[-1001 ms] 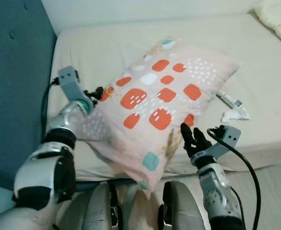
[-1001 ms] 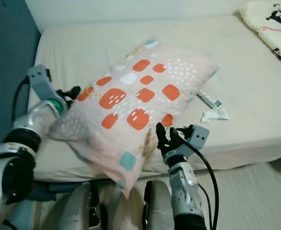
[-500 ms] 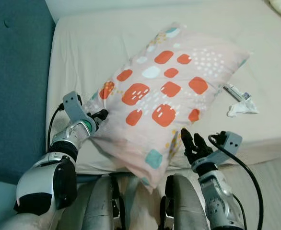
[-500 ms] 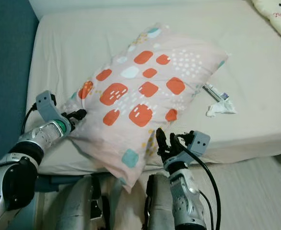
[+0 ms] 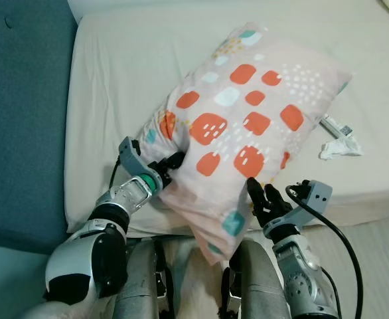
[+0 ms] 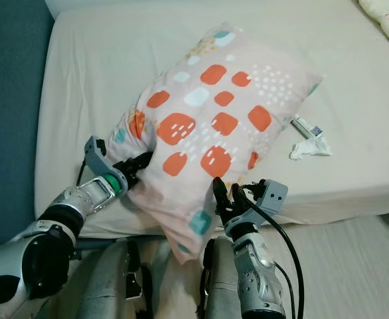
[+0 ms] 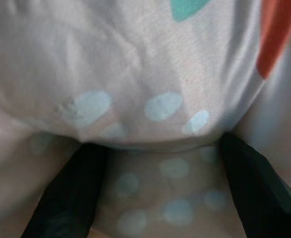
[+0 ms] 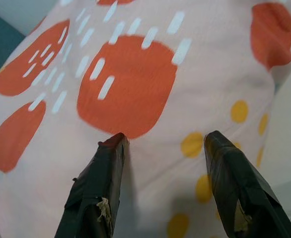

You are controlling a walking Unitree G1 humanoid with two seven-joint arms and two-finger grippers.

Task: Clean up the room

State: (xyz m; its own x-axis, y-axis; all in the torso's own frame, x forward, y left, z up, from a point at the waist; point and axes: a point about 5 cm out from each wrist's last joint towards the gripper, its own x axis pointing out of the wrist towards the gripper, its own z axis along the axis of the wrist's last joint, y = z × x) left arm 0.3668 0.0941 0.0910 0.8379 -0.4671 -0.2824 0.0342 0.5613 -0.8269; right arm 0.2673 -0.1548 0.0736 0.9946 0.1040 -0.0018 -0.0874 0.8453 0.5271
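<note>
A pink pillow [image 5: 247,126] with orange and teal patches lies slantwise on the cream bed [image 5: 115,80]. Its near corner hangs over the bed's front edge. My left gripper [image 5: 171,163] presses into the pillow's left end, which is bunched up. In the left wrist view its black fingers [image 7: 71,193] stand wide apart with dotted fabric bulging between them. My right gripper [image 5: 261,196] is open at the pillow's lower edge near the bed front. Its fingers [image 8: 98,188] rest against the orange-patched fabric without closing on it.
A small tube [image 5: 335,126] and a crumpled white tissue [image 5: 340,147] lie on the bed right of the pillow. A teal padded headboard [image 5: 22,100] rises on the left. A printed blanket [image 6: 388,23] sits at the far right. My legs are below, with pale floor [image 5: 374,252] to the right.
My left gripper has swung down and inward, pushing the pillow's left end so that it bunches toward the middle. The right gripper stays at the lower edge. The camera has shifted.
</note>
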